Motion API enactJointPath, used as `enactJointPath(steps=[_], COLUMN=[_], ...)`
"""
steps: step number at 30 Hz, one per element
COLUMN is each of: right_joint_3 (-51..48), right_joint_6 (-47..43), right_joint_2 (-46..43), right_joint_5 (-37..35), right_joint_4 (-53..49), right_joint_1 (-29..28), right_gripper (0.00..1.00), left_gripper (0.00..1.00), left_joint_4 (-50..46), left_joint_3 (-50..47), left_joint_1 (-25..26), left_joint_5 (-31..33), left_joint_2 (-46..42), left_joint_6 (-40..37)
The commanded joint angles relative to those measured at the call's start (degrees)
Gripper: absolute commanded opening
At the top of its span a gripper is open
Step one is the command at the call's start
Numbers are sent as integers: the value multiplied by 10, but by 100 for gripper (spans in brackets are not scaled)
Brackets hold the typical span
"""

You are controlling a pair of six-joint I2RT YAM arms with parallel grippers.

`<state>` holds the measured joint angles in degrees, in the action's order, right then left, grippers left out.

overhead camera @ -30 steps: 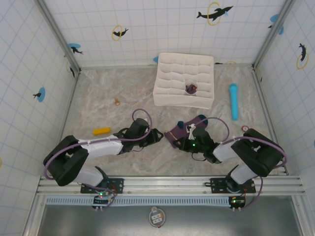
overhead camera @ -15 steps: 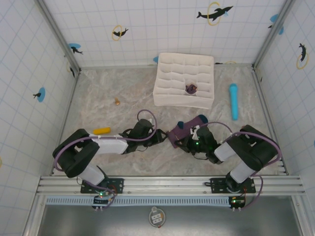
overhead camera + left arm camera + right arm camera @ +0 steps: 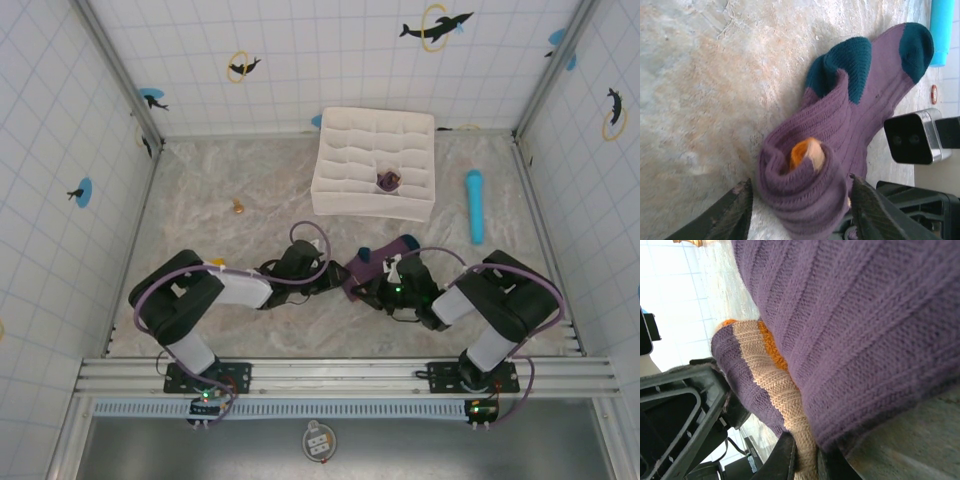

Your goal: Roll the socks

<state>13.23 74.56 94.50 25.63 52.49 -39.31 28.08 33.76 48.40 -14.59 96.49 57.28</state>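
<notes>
Marbled table [image 3: 220, 180] bears socks [image 3: 398, 245], white organizer [image 3: 330, 200], blue cylinder [image 3: 474, 205].

Two purple ribbed socks [image 3: 372, 262] lie stacked together on the counter [image 3: 230, 190], front centre. One end is rolled into a loose coil, orange showing in its core and a tan band crossing it. The dark teal heel and tip lie flat beyond.

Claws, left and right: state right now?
Left claw: open, straddling the rolled end of the socks.
Right claw: shut on the socks' striped cuff.
</notes>
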Motion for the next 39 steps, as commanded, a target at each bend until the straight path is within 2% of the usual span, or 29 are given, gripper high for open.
enactJointPath(steps=[1,5,9,11,20,23,26,30,34,39], right_joint_3=[-3,-6,-12,-15,55,90,125,152,174,190], right_joint_6=[9,15,22,9,-161,-229,-300,-374,-434,-512], right_joint_2=[20,21,21,10,-88,-131,-169,-207,-223,-220], right_joint_5=[0,7,18,12,-31,-96,-163,-260,-340,-467], right_joint_4=[-49,-26,-1,-8,-244,-345,-431,-507,-550,-563], right_joint_1=[0,1,2,2,-10,-23,-47,-86,-133,-221], right_gripper=[0,0,0,3,34,45,60,80,83,83], left_gripper=[49,33,8,0,0,0,0,0,0,0], left_joint_4=[0,-5,-38,-70,-208,-254,-284,-308,-341,-365], left_joint_3=[13,14,23,36,89,107,120,121,125,132], left_joint_1=[4,4,4,4,3,0,-3,-7,-12,-19], left_joint_5=[-4,6,17,25,24,18,1,-9,-16,-36], left_joint_2=[24,34,30,29,8,4,5,-1,-1,-6], left_joint_6=[5,13,16,13,8,8,11,23,25,29])
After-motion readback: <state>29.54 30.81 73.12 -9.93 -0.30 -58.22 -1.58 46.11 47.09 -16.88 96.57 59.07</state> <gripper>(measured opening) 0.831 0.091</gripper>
